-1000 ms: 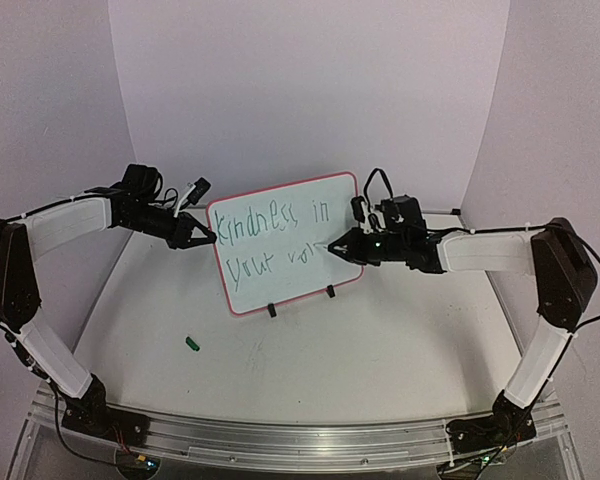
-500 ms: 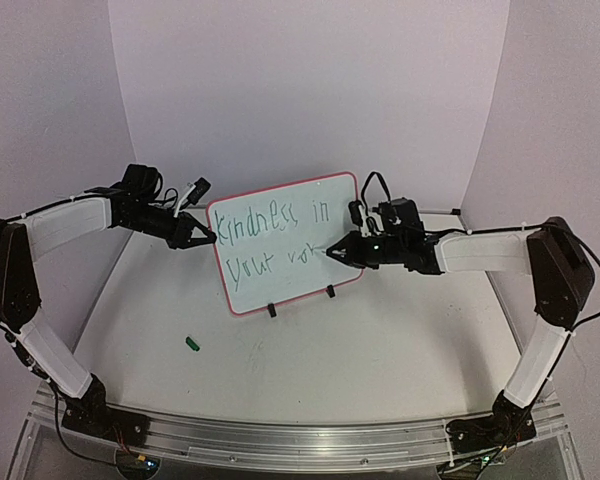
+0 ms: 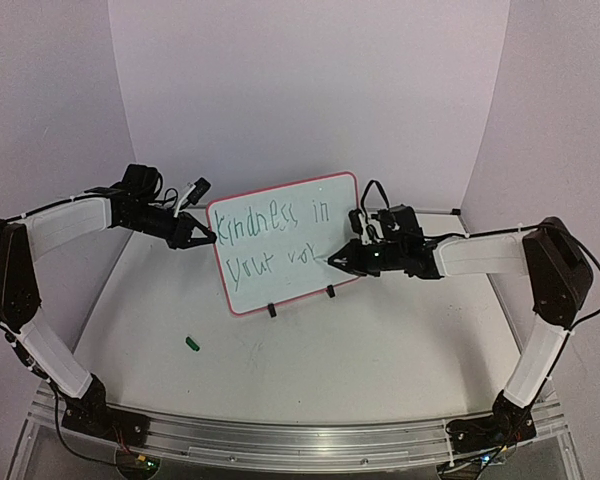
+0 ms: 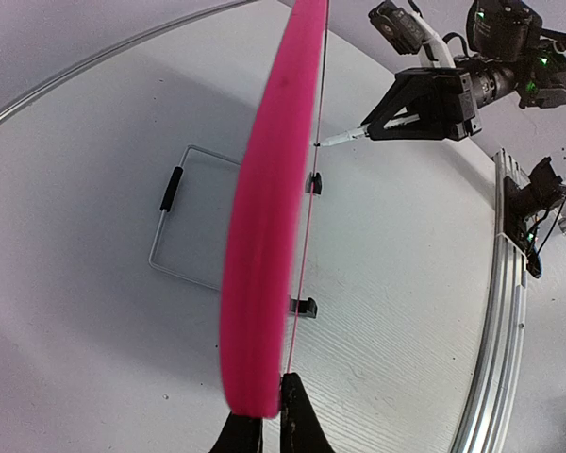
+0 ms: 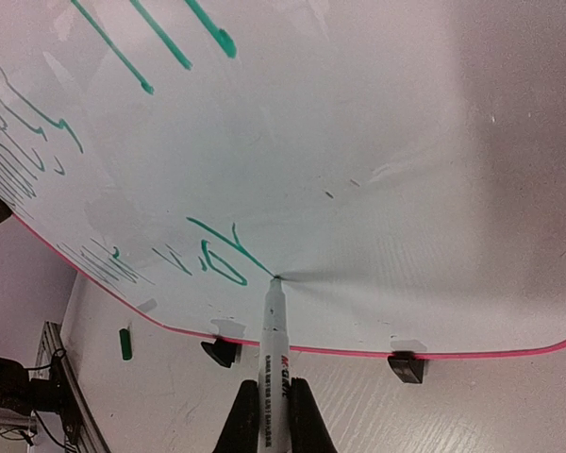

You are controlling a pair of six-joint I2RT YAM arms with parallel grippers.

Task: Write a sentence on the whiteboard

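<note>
The sentence (image 3: 270,235) on the whiteboard (image 3: 300,285): lower row lengthening, unfinished.
Sliding lower, frame centre, right gripper (image 3: 338,261) clamping the marker (image 5: 272,359); left gripper (image 3: 205,238) pinching the left edge.

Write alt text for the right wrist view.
Right fingers clamp a white marker, its tip pressed to the small red-framed rectangular whiteboard at the end of a second row of thin green handwritten lettering. Two black feet show under its edge.
</note>
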